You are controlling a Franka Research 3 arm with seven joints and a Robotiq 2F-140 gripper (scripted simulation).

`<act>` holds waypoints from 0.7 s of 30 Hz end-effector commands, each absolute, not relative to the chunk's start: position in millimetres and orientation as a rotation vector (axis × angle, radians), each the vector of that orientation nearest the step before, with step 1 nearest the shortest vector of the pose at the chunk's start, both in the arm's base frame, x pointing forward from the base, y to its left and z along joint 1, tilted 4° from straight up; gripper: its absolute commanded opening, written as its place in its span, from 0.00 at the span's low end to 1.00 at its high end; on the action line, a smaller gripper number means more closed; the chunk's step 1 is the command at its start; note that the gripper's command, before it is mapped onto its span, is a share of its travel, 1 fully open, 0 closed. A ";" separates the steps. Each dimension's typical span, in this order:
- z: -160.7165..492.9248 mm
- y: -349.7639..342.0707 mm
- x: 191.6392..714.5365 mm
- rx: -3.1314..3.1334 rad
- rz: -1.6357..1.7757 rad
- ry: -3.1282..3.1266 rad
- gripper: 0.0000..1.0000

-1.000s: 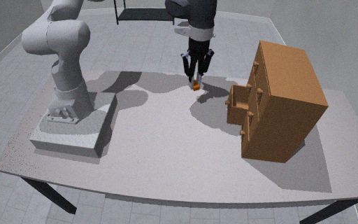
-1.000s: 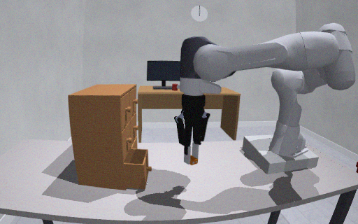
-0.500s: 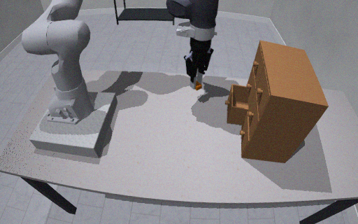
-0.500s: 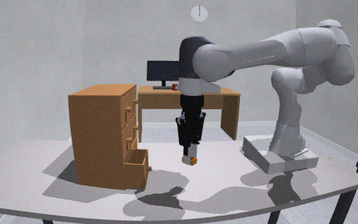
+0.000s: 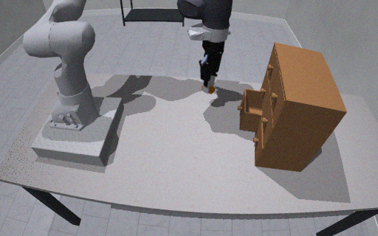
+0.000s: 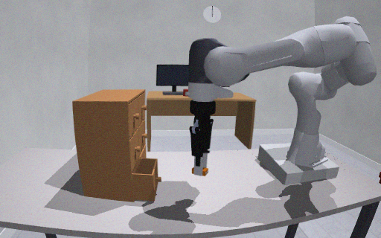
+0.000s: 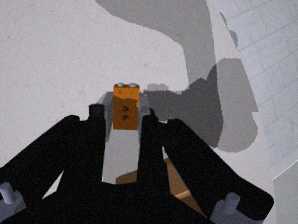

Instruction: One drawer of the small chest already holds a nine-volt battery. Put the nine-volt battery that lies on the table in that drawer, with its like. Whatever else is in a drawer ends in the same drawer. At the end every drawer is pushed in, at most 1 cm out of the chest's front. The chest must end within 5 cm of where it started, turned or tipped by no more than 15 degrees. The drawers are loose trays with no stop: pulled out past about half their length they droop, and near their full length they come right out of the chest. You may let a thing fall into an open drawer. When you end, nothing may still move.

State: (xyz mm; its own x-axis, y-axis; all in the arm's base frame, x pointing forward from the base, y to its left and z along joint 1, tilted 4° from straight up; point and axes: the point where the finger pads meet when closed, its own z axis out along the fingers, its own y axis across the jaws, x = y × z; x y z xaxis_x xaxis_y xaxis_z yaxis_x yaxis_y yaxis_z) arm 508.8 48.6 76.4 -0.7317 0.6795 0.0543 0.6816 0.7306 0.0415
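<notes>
Nine-volt battery, clamped between the fingers, long axis along them, terminals outward; open drawer well aside.

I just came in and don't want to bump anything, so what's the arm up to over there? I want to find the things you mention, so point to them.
The robot arm's hand (image 5: pixel 209 85) (image 6: pixel 201 168) (image 7: pixel 126 103) is shut on an orange nine-volt battery (image 5: pixel 211 89) (image 6: pixel 205 172) (image 7: pixel 126 100). It holds it out in front of the wooden chest (image 5: pixel 311 77) (image 6: pixel 103 145), whose low drawer (image 5: pixel 249 122) (image 6: pixel 146 186) is pulled out. The battery isn't in that drawer, and the drawer isn't pushed in.
</notes>
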 end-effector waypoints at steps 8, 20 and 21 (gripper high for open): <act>77.0 47.7 514.1 -0.735 -0.101 -3.034 0.14; 77.6 49.6 518.1 -0.489 -0.104 -3.090 0.14; 77.6 49.6 518.1 -0.489 -0.104 -3.090 0.14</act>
State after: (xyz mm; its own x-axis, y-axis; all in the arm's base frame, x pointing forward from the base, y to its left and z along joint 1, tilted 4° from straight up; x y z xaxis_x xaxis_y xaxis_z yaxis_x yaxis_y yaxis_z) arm 515.9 51.8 77.3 -0.9086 0.4160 0.0366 0.4175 0.9066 0.0608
